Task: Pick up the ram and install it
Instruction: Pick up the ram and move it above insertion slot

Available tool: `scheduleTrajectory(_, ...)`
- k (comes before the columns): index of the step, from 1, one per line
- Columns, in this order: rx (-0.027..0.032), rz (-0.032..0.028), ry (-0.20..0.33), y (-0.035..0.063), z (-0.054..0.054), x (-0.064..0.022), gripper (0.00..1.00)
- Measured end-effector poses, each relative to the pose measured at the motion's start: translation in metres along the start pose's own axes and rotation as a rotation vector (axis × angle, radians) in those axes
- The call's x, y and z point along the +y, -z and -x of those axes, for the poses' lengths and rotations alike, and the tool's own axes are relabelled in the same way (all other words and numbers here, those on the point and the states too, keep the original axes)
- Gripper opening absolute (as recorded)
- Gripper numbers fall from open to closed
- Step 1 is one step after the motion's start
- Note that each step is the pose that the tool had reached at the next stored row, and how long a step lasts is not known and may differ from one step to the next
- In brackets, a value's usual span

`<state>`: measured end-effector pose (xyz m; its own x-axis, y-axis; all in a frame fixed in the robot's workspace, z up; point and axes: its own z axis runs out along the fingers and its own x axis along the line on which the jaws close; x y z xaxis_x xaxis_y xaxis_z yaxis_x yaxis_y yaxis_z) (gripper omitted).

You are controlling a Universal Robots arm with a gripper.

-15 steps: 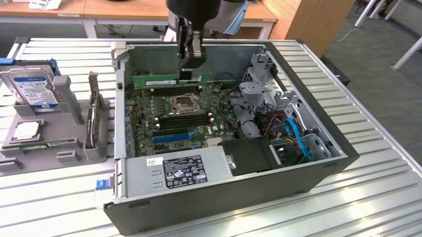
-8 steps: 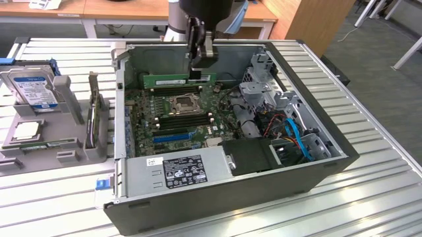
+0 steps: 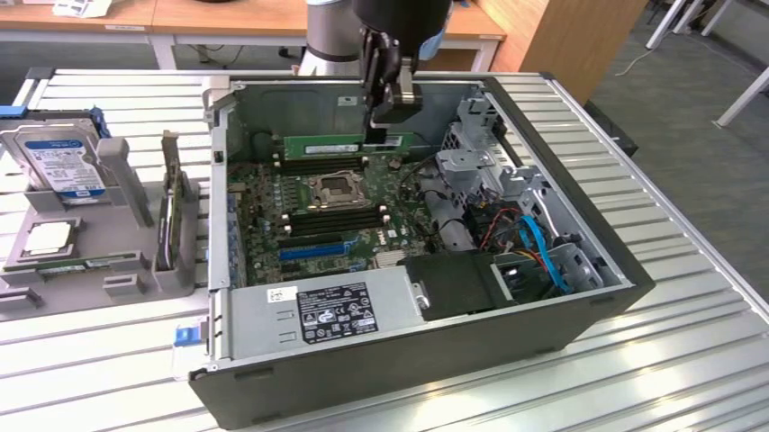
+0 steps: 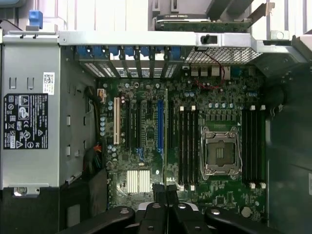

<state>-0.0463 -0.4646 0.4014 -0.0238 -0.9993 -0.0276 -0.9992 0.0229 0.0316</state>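
Where the arm reaches down into the open computer case [image 3: 420,378], the gripper [image 3: 384,135] is clenched on the ram [image 3: 324,144], grasping the green stick near its end on the exterior view's right. The ram is held level and on edge above the motherboard [image 3: 258,202]. In the exterior view it lies at twelve o'clock of the CPU socket [image 3: 330,189], over the black memory slots [image 3: 315,166] there; whether it touches a slot cannot be told. In the wrist view the stick appears edge-on, parallel to the slots beside the socket. The power supply [image 3: 324,310] lies at six o'clock of the socket. A hard drive [image 3: 58,157] stands in a grey fixture [image 3: 85,261] at nine o'clock of the case.
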Motion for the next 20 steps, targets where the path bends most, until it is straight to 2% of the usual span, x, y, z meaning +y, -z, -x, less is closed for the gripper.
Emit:
scheduleTrajectory(11,0.0000,0.0000,0.000,0.0000,0.001,-0.0022,0.11)
scheduleTrajectory(20,-0.0007,0.0000,0.000,-0.0012,0.015,-0.0019,0.11)
